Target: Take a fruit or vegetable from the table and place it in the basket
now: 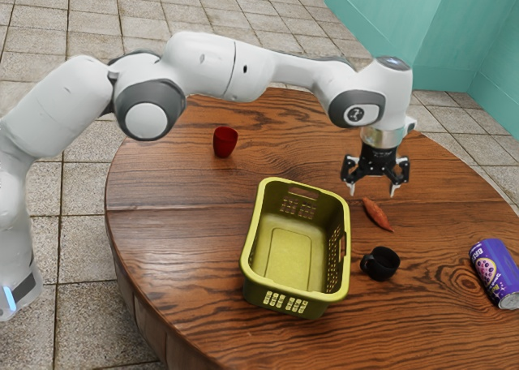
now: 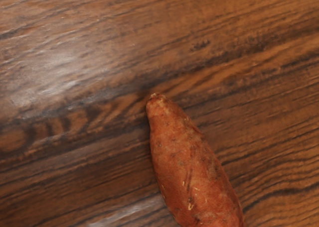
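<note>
Because the round brown wooden table (image 1: 173, 224) looks smooth and glossy, anything rounded that is nudged on it could roll; its grain runs in dark, wavy streaks. Over it arches a smooth-shelled white arm with grey joints (image 1: 212, 66), which might brush the basket if it swings back too low.

The olive-yellow plastic basket (image 1: 288, 256) is the landmark: a deep rectangle with rounded corners and walls pierced by small holes. Its high rim could catch a load carried too low and knock it loose.

Well apart from the basket, toward the exterior view's right, a shiny purple cylindrical can (image 1: 493, 274) lies on its side and could roll if struck.

Beside the basket, on that same side, the black two-finger pincer (image 1: 373, 190) hangs above the table, its fingers spread and empty. Below it, next to the basket and outside it, lies the orange-red sweet potato (image 2: 192, 167), rough-skinned, pitted and tapering. Closing near its narrow end could make it slip or pivot, so a hold around the thicker middle seems safer.

Just beside the basket's wall, the rounded black mug (image 1: 383, 263) could be bumped by a careless sideways move. Beyond the basket's far end, the deep-red tapered cup (image 1: 225, 142) seems at little risk.
</note>
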Action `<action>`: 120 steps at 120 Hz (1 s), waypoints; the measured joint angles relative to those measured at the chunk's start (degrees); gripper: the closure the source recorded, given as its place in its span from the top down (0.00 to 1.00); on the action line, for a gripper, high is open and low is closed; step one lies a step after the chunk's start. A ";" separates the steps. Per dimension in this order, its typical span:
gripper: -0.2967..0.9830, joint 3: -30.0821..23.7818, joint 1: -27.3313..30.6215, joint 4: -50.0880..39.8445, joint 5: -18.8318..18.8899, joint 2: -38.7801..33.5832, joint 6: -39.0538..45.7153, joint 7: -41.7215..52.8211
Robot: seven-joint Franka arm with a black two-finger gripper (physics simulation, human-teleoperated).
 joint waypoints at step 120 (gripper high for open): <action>0.77 0.63 -2.70 10.13 0.33 8.56 -2.30 -5.99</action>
